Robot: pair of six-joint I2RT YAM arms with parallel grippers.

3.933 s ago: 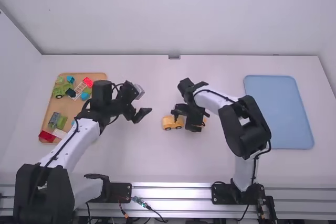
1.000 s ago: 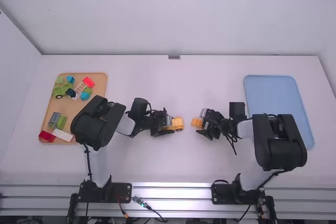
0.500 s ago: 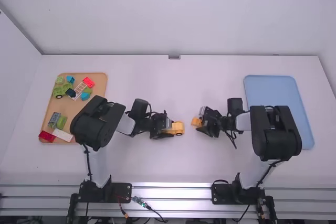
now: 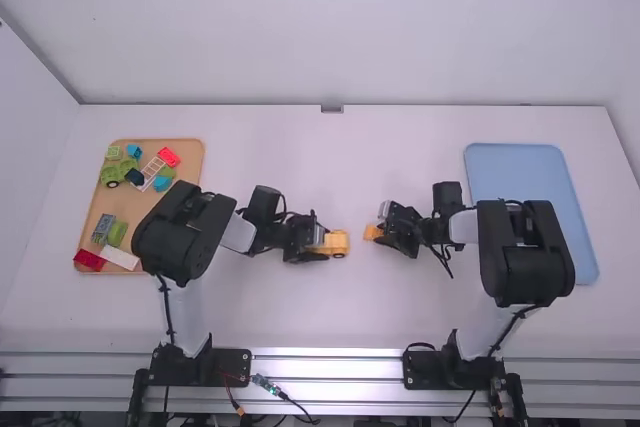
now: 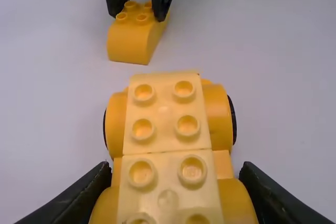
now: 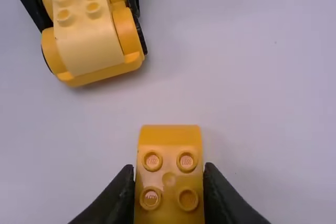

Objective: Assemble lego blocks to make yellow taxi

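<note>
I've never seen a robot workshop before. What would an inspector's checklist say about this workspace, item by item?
Surface: white table, pale and smooth.
Job's things: yellow wheeled car body with studded blocks on top; separate yellow four-stud block, rounded at one end.
Clutter: brown tray at the left holding red, green, blue and white pieces; blue tray at the right.
Grippers: left gripper grips the car body by its sides; right gripper grips the separate block.
Cables: black ones along both arms; loose wires between the arm bases.
Surroundings: plain pale wall behind; metal rails at the front.
Damage: nothing seen.
</note>
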